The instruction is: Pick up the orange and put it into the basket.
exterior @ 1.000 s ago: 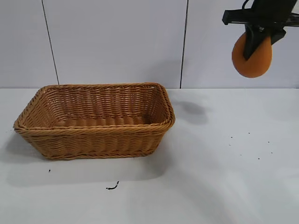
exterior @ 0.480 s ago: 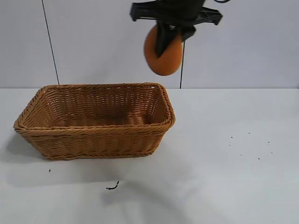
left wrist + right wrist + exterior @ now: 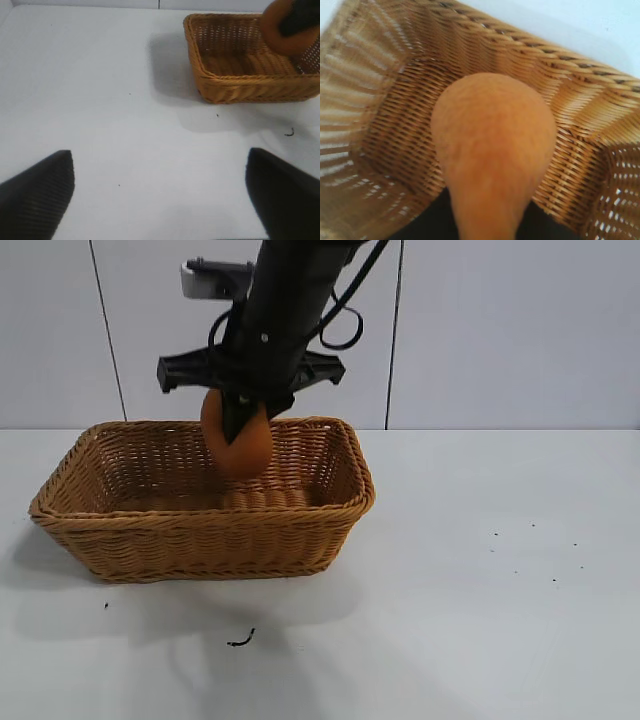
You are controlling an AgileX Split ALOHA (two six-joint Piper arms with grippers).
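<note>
The orange (image 3: 243, 445) is a dull-orange pear-shaped fruit held in my right gripper (image 3: 238, 428), which is shut on it. It hangs base down well above the floor of the basket (image 3: 200, 540), near the basket's middle, its bottom about at rim height. In the right wrist view the orange (image 3: 492, 145) fills the middle with the woven basket wall (image 3: 580, 125) all around. The left wrist view shows the basket (image 3: 240, 90) far off with the orange (image 3: 280, 35) above it. My left gripper (image 3: 160, 200) is open and empty above bare table.
The basket stands on a white table (image 3: 480, 590) before a white panelled wall. A small dark scrap (image 3: 240, 640) lies on the table in front of the basket. A few dark specks (image 3: 530, 550) dot the table at the right.
My right gripper has carried the orange from high at the right, leftward across the basket's rim, and down toward the basket. The left gripper has not visibly changed.
</note>
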